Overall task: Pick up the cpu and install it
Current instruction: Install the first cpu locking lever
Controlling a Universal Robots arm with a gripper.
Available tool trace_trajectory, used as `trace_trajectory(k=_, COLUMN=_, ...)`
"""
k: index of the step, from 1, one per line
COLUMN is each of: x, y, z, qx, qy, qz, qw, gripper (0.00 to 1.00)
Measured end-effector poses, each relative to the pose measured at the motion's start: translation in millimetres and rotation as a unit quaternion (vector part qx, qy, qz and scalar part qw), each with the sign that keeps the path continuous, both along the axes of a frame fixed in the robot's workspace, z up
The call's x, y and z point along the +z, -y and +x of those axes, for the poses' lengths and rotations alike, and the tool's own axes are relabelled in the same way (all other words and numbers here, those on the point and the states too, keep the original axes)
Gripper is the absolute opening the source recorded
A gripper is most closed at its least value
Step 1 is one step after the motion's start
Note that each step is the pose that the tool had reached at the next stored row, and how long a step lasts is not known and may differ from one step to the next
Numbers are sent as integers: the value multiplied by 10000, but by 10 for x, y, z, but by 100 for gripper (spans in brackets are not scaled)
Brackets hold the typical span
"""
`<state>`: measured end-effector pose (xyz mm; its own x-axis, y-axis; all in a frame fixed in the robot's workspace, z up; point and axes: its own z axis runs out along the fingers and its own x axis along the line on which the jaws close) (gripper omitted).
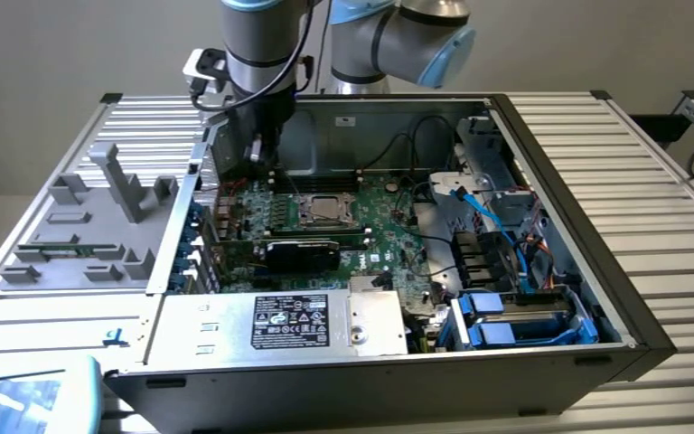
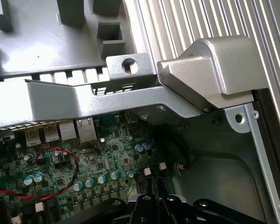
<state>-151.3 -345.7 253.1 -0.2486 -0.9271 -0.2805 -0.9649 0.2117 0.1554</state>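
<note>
End effector was shut, low in the back corner of the computer case. The cpu sat flat mid-motherboard, apart, toward the exterior view's right.

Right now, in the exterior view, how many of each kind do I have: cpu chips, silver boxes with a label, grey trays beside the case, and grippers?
cpu: 1
silver box with a label: 1
grey tray: 1
gripper: 1
Total: 4
</note>
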Motion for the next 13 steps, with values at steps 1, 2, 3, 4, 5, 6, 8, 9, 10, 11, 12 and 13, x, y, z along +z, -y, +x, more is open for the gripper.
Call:
trace_trajectory(k=1, x=-5, y=-2, z=4, qx=0, qy=0, qz=3, qw=10000, gripper=12)
trace_trajectory(k=2, x=-11, y=-5, z=9, qx=0, qy=0, qz=7, qw=10000, gripper=12)
trace_trajectory(k=3, x=-14, y=-8, z=15, qx=0, qy=1, qz=10, qw=10000, gripper=12)
trace_trajectory(k=4, x=-15, y=-10, z=23, qx=0, qy=0, qz=10, qw=10000, gripper=12)
trace_trajectory(k=5, x=-15, y=-11, z=36, qx=0, qy=0, qz=10, qw=10000, gripper=12)
trace_trajectory(k=6, x=-15, y=-12, z=56, qx=0, qy=0, qz=10, qw=10000, gripper=12)
trace_trajectory(k=8, x=-15, y=-12, z=120, qx=1, qy=0, qz=10, qw=10000, gripper=12)
trace_trajectory(k=9, x=-15, y=-12, z=157, qx=0, qy=0, qz=10, qw=10000, gripper=12)
trace_trajectory(k=10, x=-13, y=-12, z=197, qx=0, qy=0, qz=10, qw=10000, gripper=12)
trace_trajectory(k=11, x=-10, y=-12, z=240, qx=0, qy=1, qz=10, qw=10000, gripper=12)
trace_trajectory(k=12, x=-5, y=-12, z=281, qx=1, qy=2, qz=10, qw=10000, gripper=12)
trace_trajectory(k=13, x=2, y=-12, z=320, qx=0, qy=3, qz=10, qw=10000, gripper=12)
